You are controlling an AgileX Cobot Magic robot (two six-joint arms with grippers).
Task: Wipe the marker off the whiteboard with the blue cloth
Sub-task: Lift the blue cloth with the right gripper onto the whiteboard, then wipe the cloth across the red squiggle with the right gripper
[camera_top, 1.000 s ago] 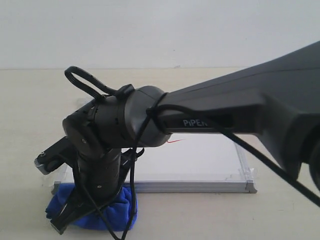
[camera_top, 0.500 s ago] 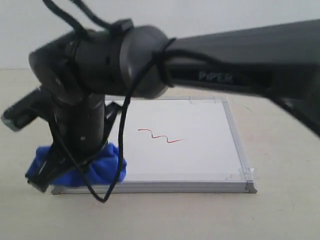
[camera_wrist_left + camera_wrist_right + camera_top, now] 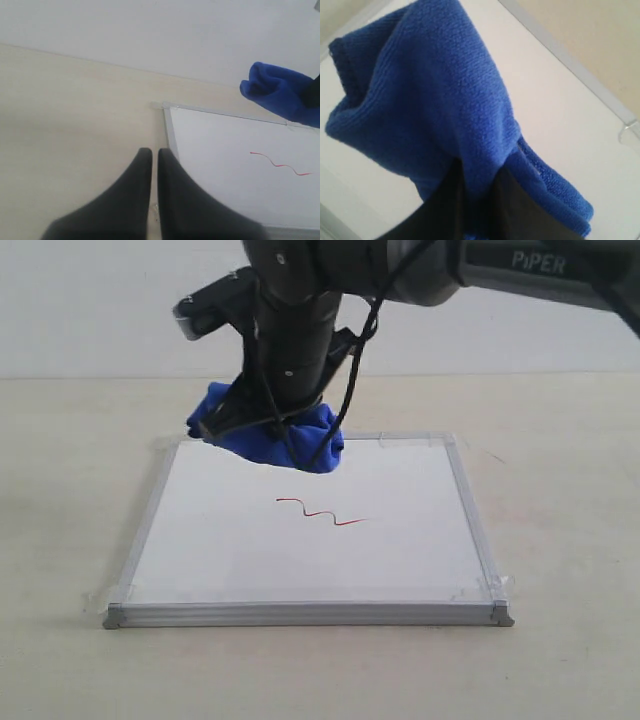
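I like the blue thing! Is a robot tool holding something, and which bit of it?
The right tool pinches the blue cloth by a bunched fold, over the whiteboard. The left tool holds nothing.

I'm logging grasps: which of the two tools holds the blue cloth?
The right tool, clamped on the blue cloth at the whiteboard's far edge. The left tool is shut with nothing between its fingers.

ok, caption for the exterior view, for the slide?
Right gripper holds the blue cloth at the whiteboard's far edge, red marker squiggle not yet wiped.
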